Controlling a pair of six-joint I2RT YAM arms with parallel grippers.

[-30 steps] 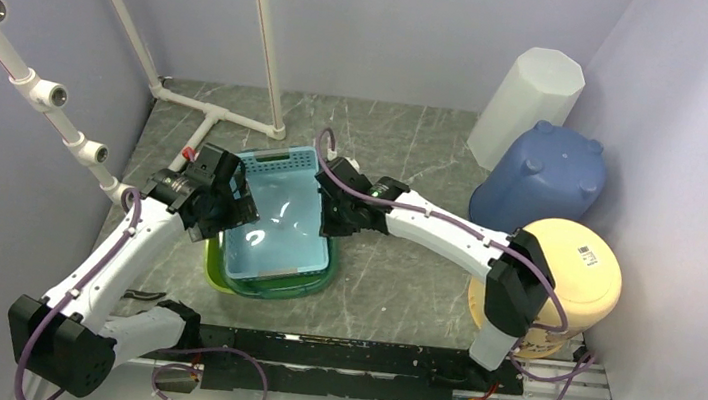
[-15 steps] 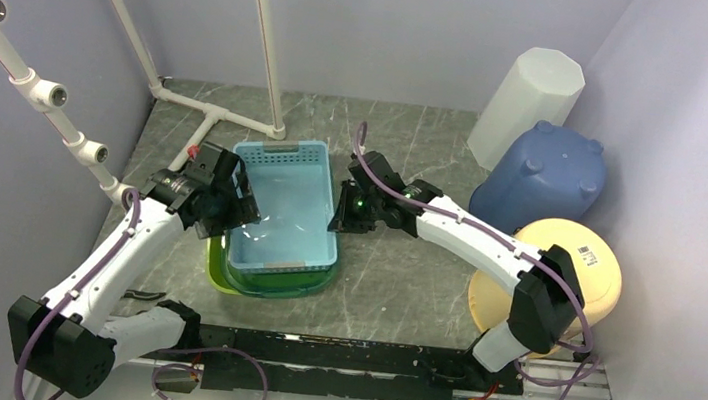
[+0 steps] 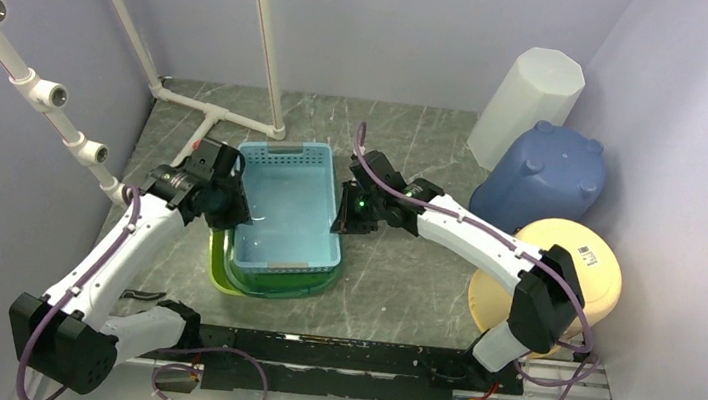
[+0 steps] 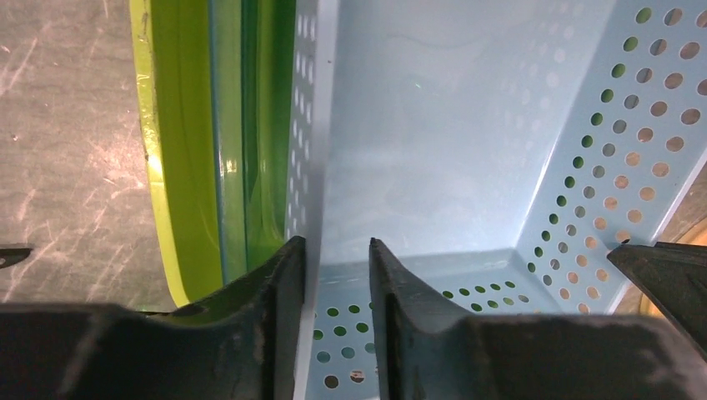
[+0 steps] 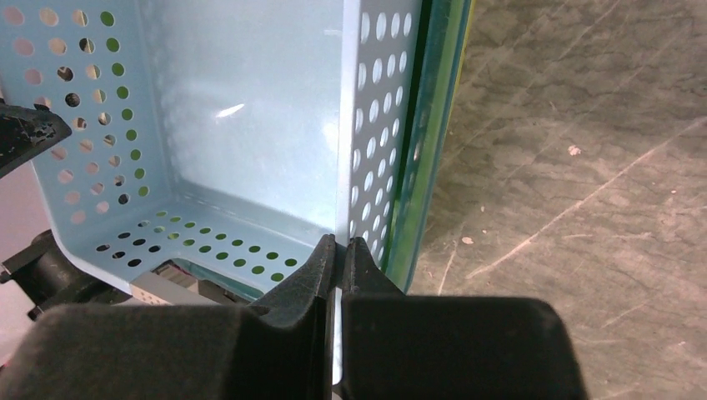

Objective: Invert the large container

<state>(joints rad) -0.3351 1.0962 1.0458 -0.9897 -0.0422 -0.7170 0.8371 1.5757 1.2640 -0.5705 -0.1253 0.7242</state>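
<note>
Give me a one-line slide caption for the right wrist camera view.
Right gripper clamped shut on the side wall of a light blue perforated plastic basket nested in a green plastic tray.

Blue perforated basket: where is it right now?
The blue perforated basket sits left of centre in the top view, nested in the green tub, between the left gripper and the right gripper at its side walls.

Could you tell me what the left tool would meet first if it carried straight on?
The basket wall, already between the left tool's fingers; beyond it, depth is unclear.
</note>
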